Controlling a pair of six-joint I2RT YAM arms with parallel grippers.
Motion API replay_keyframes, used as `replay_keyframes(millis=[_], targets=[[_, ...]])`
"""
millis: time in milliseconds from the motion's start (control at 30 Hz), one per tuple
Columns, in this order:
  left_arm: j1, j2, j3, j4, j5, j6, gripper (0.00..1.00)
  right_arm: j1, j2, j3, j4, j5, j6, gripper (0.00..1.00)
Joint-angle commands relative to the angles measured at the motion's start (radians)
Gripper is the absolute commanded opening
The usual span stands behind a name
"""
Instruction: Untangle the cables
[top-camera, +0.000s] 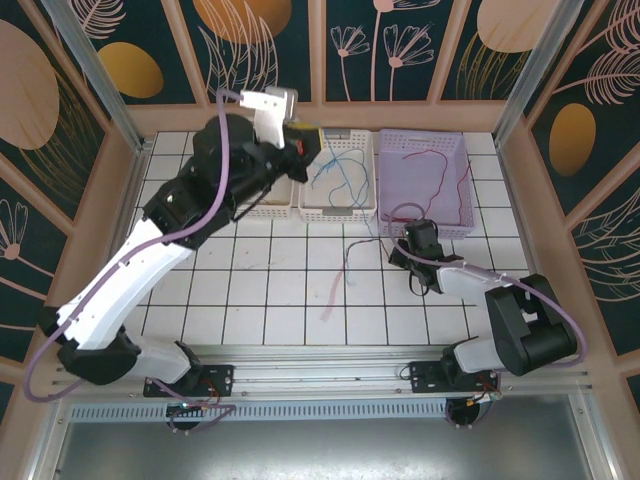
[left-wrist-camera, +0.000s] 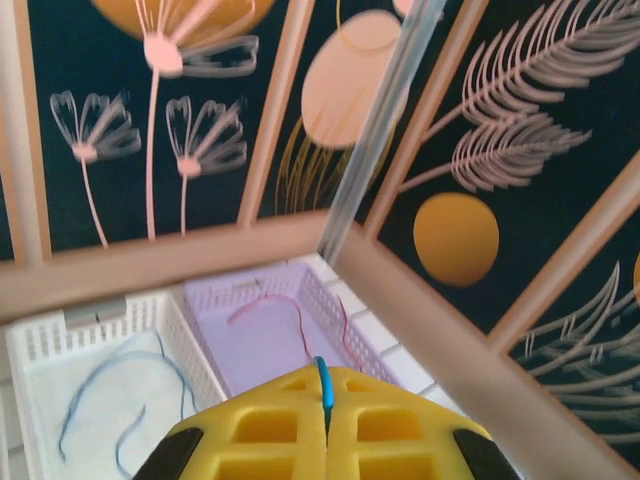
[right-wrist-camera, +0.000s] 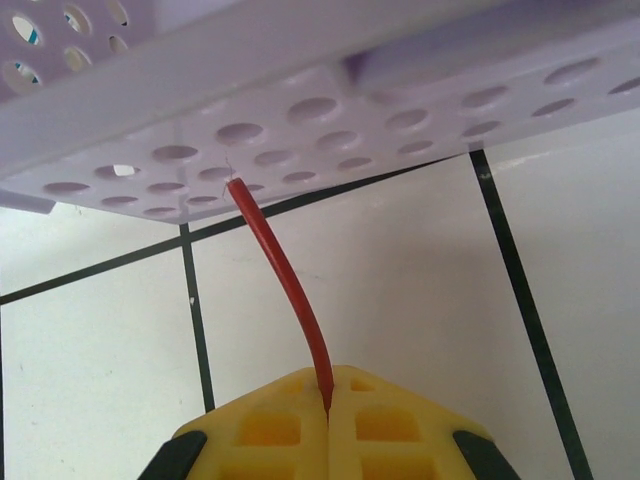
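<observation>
"Left wrist view: how does the left hand (left-wrist-camera: 327, 405) stand?"

"Its yellow fingers are pressed together, pinching a thin blue wire (left-wrist-camera: 322, 382) that pokes up between them. The wire's lower run is hidden behind the fingers."

"And beneath it?"

"A white perforated plastic basket (left-wrist-camera: 35, 345) with loose blue wires (left-wrist-camera: 100, 366). Beside it, a lilac perforated plastic basket (left-wrist-camera: 328, 300) holds a curled red wire (left-wrist-camera: 300, 330)."

"The right hand (right-wrist-camera: 327, 400)?"

"Closed on a thin red wire (right-wrist-camera: 285, 265), low over the white tiled tabletop (right-wrist-camera: 420, 300), just before the lilac basket's wall. Whether the wire's tip touches that wall, I cannot tell."

"From above?"

"The right hand's red wire swings in a pinkish blur over the tiles. The left arm (top-camera: 150, 260) covers most of a second white basket (top-camera: 270, 210)."
</observation>
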Motion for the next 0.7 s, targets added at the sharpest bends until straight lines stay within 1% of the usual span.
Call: replay_keyframes(millis=[0,100,167,267,433,600,667], targets=[[0.037,0.11,0.211,-0.103,0.013,0.07,0.0,0.005,-0.019,-0.026,-0.017,0.03,0.009,0.0],[0.053,0.222,0.456,-0.183,0.025,0.09,0.0,0.005,-0.022,-0.034,-0.021,0.038,0.012,0.0],[0.066,0.26,0.563,-0.2,0.03,0.094,0.0,0.003,-0.028,-0.036,-0.027,0.047,0.016,0.0],[0.09,0.227,0.567,-0.134,0.033,0.086,0.0,-0.001,-0.027,-0.039,-0.028,0.053,0.02,0.0],[0.097,0.21,0.577,-0.057,0.021,0.082,0.0,-0.004,-0.028,-0.04,-0.029,0.06,0.023,0.0],[0.109,0.237,0.671,-0.028,-0.015,0.096,0.0,-0.008,-0.039,-0.046,-0.029,0.067,0.028,0.0],[0.109,0.223,0.681,0.007,-0.05,0.11,0.0,-0.008,-0.048,-0.053,-0.028,0.073,0.031,0.0]])
